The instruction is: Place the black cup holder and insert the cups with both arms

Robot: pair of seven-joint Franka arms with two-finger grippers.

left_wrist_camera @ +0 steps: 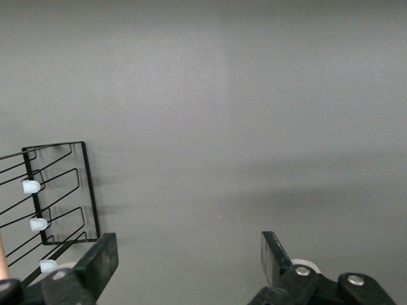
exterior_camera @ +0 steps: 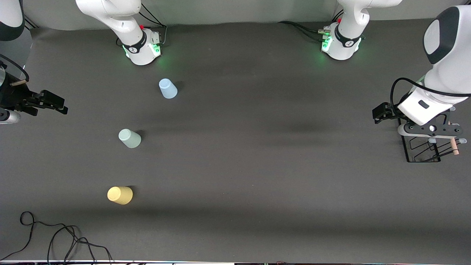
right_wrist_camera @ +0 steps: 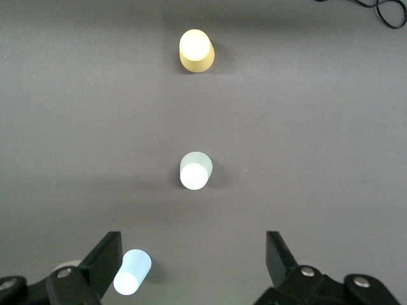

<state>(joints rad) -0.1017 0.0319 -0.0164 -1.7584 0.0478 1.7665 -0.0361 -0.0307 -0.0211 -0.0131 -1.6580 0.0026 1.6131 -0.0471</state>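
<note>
- black cup holder [exterior_camera: 427,151] stands on the dark table [exterior_camera: 257,165] at the left arm's end, wire base down, wooden rod handle [exterior_camera: 455,146] sticking out near the table edge; pale grey prong caps [left_wrist_camera: 30,186] show in the left wrist view.
- left gripper [left_wrist_camera: 187,260] hangs above the holder's top, fingers spread wide with nothing between them (holder sits off to one side of the fingers in the wrist view).
- whether it touches the rack is hard to tell from the front camera, probably not.
- right gripper [right_wrist_camera: 194,260] is up over the right arm's end of the table, fingers apart, empty.
- three cups, all upside down, well apart in a loose row: light blue cup [exterior_camera: 167,88] nearest the right arm's base, mint green cup [exterior_camera: 129,138] nearer the front camera, yellow cup [exterior_camera: 120,195] nearest it.
- loose black cable [exterior_camera: 55,235] lies at the table's front edge.
</note>
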